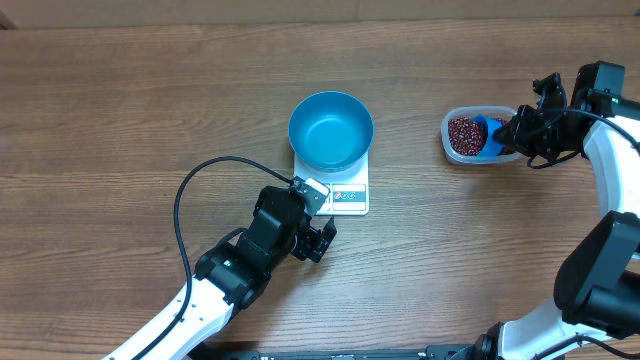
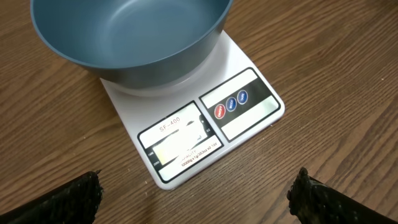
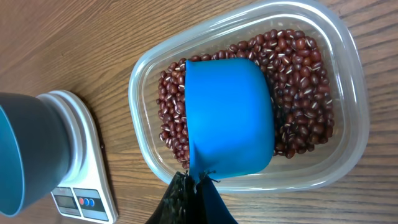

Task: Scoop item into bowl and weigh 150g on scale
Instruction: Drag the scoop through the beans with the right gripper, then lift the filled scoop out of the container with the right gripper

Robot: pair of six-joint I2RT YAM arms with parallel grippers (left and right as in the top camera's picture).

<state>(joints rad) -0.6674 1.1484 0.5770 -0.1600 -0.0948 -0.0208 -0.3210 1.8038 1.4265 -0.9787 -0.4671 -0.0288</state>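
**Desk** (image 1: 120, 100): brown wood grain, carries everything listed.

**Scale** (image 1: 350, 196): flat, white, square, near the desk's middle. Its display and three round buttons run along the edge nearest the left arm.

**Bowl** (image 1: 331, 130): round, deep, blue. It stands on the scale, overhanging its far edge, and nothing is inside.

**Tub** (image 1: 448, 135): clear plastic, rounded rectangle, toward the desk's right edge, well apart from the scale.

**Beans** (image 3: 305, 81): small, dark red-brown, heaped loose in the tub.

**Scoop** (image 3: 229, 115): bright blue. The cup is down in the tub among the beans.

**Left gripper** (image 2: 198, 180): jaws wide apart and holding nothing, hanging just off the scale's display edge.

**Right gripper** (image 3: 189, 196): jaws together, clamped on the scoop's handle at the tub's rim.
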